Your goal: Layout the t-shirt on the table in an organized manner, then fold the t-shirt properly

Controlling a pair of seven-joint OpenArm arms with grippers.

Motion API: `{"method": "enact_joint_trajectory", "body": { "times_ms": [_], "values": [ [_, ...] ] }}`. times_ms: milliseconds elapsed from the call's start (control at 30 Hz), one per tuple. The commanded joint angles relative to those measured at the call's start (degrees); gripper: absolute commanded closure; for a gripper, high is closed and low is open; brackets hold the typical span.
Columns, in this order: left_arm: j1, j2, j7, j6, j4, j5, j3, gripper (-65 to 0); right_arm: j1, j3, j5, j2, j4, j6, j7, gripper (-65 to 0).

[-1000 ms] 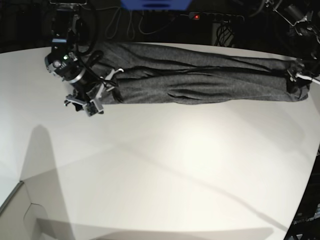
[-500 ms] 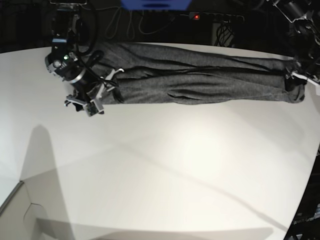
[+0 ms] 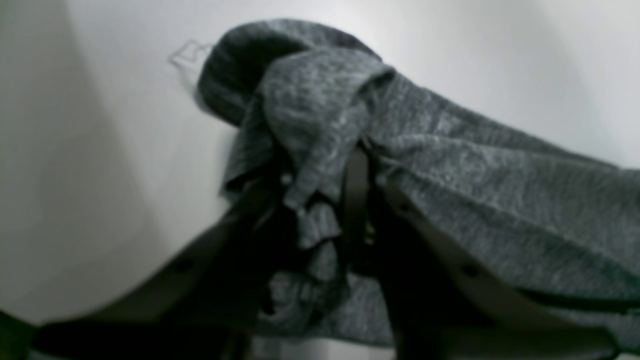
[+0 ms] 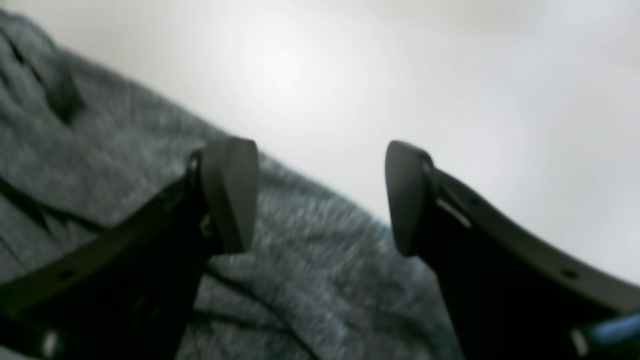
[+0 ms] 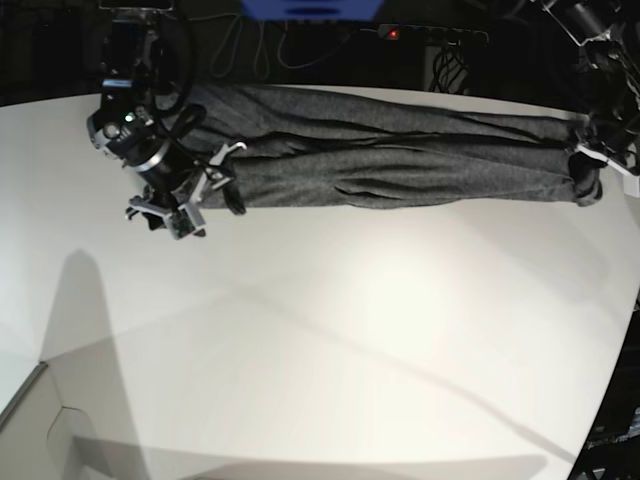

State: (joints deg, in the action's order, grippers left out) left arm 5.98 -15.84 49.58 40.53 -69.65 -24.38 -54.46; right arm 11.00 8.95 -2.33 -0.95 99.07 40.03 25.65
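Note:
The dark-grey t-shirt (image 5: 400,165) lies bunched into a long band across the far side of the white table (image 5: 350,330). My left gripper (image 5: 588,172) is at the band's right end. In the left wrist view the left gripper (image 3: 317,200) is shut on a gathered fold of the t-shirt (image 3: 320,115), lifted a little off the table (image 3: 100,150). My right gripper (image 5: 215,180) hovers at the band's left end. In the right wrist view the right gripper (image 4: 317,197) stands open, its fingertips (image 4: 230,195) just above the t-shirt (image 4: 125,165), holding nothing.
Behind the table hang dark cables and a power strip (image 5: 430,34) with a red light, beside a blue object (image 5: 310,8). A pale box corner (image 5: 40,425) sits at the front left. The table's curved edge (image 5: 612,400) runs down the right side.
The left gripper closed on the shirt's right end, which drew in and bunched slightly. The right gripper barely moved, staying open.

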Motion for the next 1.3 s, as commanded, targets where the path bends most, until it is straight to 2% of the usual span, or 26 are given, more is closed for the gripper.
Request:
{"method": "enact_joint_trajectory", "body": {
  "times_ms": [0, 200, 567, 700, 833, 967, 1267],
  "values": [
    [-0.5, -0.8, 2.5, -0.5, -1.2, 2.9, -0.2, 0.0, -0.5, 0.1, 1.1, -0.1, 1.7, 0.0, -1.5, -41.0],
    [-5.0, -2.8, 3.1, -0.5, -4.4, 3.2, -0.3, 0.0, 1.0, 0.1, 1.0, 0.1, 3.5, 0.0, -1.4, -41.0],
    [-11.1, -3.6, 3.3, -0.5, -7.8, 3.3, 0.1, 0.0, 4.9, 0.2, 0.9, 0.2, -0.9, 0.0, -1.4, -40.0],
    [-11.3, -3.9, 3.3, -0.5, -7.8, 2.9, 0.1, 0.0, 6.1, 0.1, 1.0, 0.7, -0.6, 0.0, -1.4, -29.4],
    [-11.3, -3.9, 3.3, -0.5, -7.8, 2.8, 0.1, 0.0, 7.2, 0.1, 1.0, 0.9, -0.5, 0.0, -1.4, -11.9],
    [-11.2, -3.9, 3.3, -0.5, -7.8, 2.8, 0.1, 0.0, 8.0, 0.0, 1.0, 1.0, -0.8, 0.0, -1.4, 0.0],
    [-11.2, -4.3, 3.3, -0.5, -7.8, 2.8, -0.3, 0.0, 4.4, 0.1, 0.8, 0.6, -9.1, 0.0, -1.7, 0.0]
  ]
}}
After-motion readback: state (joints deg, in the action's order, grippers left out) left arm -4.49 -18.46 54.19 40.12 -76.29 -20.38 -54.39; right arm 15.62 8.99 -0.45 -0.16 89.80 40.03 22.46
